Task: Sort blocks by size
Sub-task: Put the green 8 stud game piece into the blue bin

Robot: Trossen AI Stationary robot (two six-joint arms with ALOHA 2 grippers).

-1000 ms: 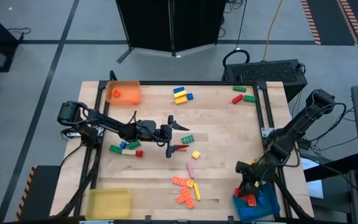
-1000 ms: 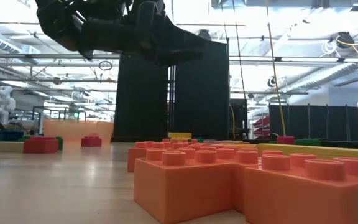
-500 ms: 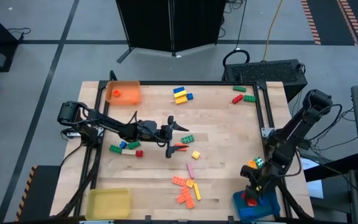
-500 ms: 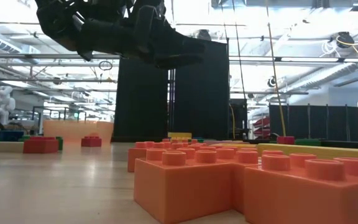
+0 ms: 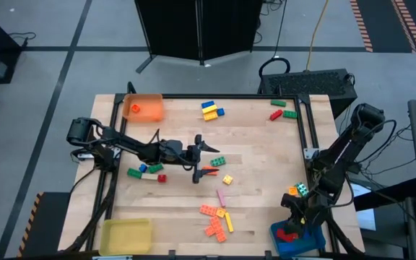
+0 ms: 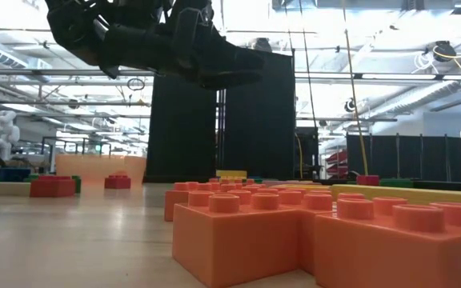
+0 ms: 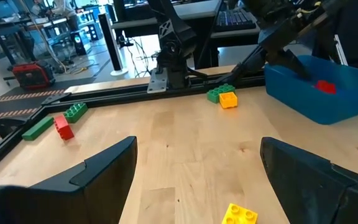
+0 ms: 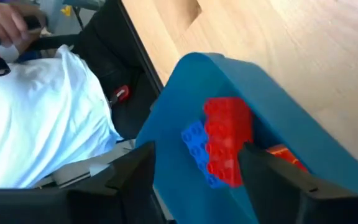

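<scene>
Glossy plastic blocks (image 6: 250,232) — matt, smooth wooden table (image 5: 266,144).

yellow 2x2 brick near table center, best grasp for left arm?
Top-down, fingers on two opposite flat side walls of the yellow square brick. It lies flat, studs up, apart from other blocks, so any side pair should work. The left gripper hovers open beside it; the pink bar lies clear.

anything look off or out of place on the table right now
Two blocks, an orange block and a green block, lie at the table's right edge by the frame rail, just outside the blue tray, where a red block already lies. Nothing looks spilled or damaged.
</scene>
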